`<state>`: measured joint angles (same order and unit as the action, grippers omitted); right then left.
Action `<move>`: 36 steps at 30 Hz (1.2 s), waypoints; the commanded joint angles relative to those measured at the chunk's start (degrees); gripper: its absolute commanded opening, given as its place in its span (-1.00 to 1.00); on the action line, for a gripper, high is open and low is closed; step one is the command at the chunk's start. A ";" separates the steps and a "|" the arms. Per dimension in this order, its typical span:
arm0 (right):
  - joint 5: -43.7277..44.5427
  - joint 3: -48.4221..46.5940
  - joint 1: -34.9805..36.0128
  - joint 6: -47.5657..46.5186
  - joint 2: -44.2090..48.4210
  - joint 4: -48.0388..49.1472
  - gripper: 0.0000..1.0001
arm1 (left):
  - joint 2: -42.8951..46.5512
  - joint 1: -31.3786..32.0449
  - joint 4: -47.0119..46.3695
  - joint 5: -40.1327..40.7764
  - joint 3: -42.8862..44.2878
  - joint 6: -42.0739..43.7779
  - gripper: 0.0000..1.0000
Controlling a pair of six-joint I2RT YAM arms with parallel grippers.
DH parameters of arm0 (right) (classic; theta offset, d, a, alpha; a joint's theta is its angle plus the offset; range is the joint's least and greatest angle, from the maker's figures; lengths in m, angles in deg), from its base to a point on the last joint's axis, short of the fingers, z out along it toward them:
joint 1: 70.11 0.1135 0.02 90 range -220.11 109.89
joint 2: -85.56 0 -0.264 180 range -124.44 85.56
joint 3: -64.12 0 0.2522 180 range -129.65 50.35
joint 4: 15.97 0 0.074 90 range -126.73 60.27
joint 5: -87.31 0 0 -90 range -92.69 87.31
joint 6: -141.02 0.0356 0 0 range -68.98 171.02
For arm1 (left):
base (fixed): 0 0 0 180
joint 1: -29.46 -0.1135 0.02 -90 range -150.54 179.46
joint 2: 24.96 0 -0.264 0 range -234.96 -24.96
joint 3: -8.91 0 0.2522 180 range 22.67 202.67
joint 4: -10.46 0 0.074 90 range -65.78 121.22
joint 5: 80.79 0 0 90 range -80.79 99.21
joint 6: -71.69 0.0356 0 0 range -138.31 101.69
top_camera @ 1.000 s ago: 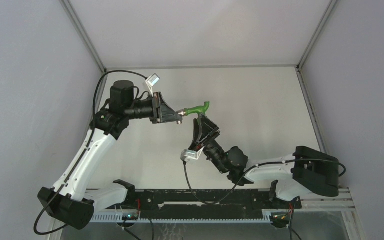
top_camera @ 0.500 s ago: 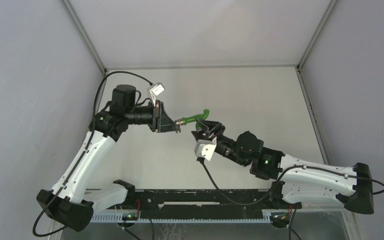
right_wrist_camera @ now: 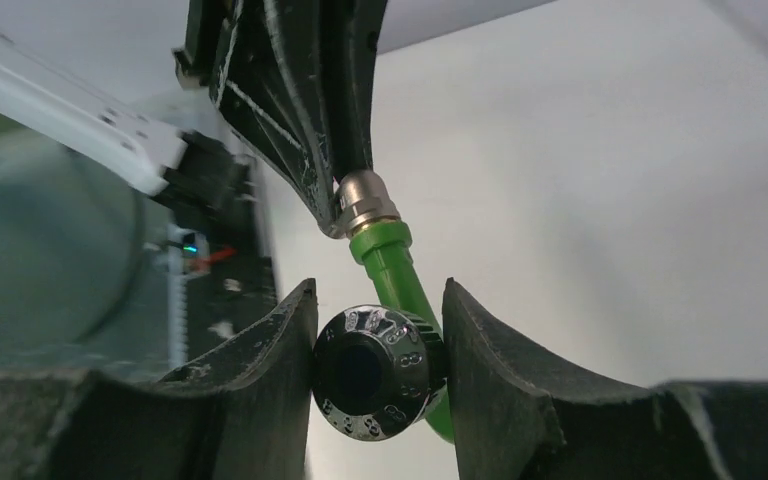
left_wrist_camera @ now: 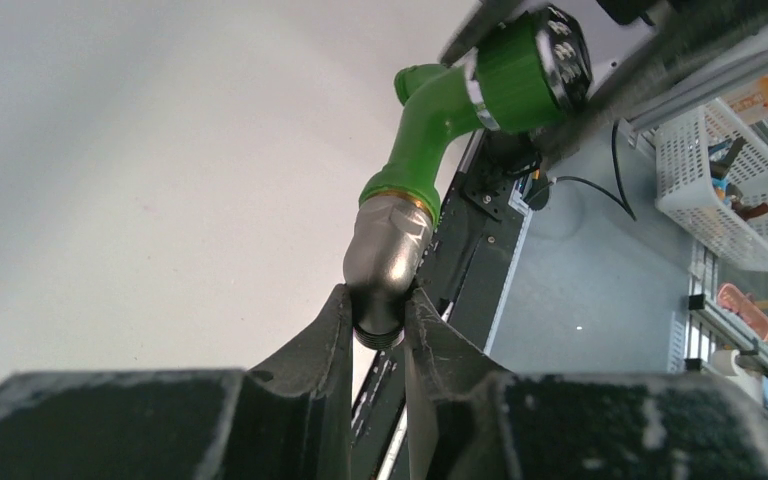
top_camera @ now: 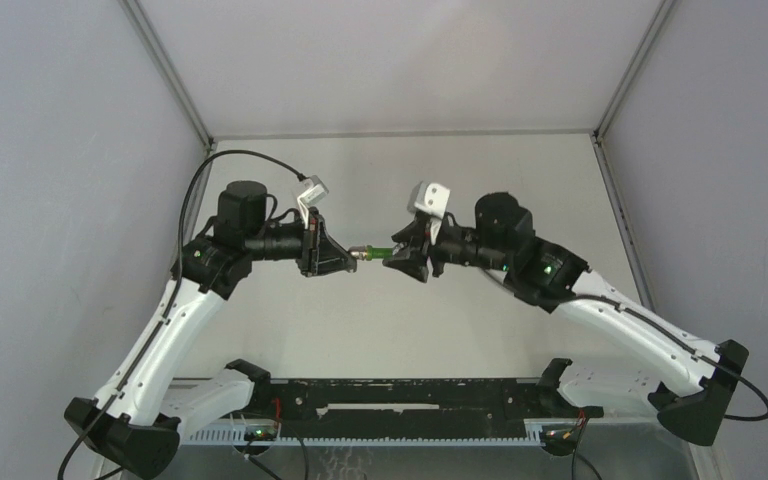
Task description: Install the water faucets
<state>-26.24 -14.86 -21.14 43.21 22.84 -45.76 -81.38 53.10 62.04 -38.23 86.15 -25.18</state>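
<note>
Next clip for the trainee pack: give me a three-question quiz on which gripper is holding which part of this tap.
1. True or false: the left gripper is shut on the grey elbow fitting at the end of the green tap.
2. What sits between the fingers of the right gripper? A. the grey elbow fitting. B. the round knob. C. nothing.
3. How many grippers are holding the tap and fitting?

Key: 1 true; 2 B; 3 two, one at each end.
</note>
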 commanded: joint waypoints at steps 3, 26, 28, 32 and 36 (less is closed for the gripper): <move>-30.00 -2.47 -9.59 28.17 -6.52 6.11 -1.00 | 2.88 1.86 -9.10 -6.90 -1.64 0.34 -1.00; -42.71 9.37 -15.80 79.98 -27.31 45.08 -1.00 | 3.34 1.85 -20.55 -8.11 -5.94 -7.33 -1.00; -41.94 10.22 -15.84 81.53 -27.87 46.64 -1.00 | 3.37 1.81 -22.27 -7.06 -6.54 -9.35 -1.00; -41.13 10.40 -15.85 80.60 -28.78 45.30 -1.00 | 2.47 0.83 -24.11 -3.80 -6.83 -15.03 -1.00; -40.29 12.02 -16.08 83.53 -29.61 50.30 -1.00 | 0.87 -0.90 -28.88 -3.40 -9.22 -21.92 -1.00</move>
<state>-66.13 -3.69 -40.20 123.53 -7.00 -2.73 -79.08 53.45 50.59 -42.30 78.52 -39.00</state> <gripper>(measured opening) 0.508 0.230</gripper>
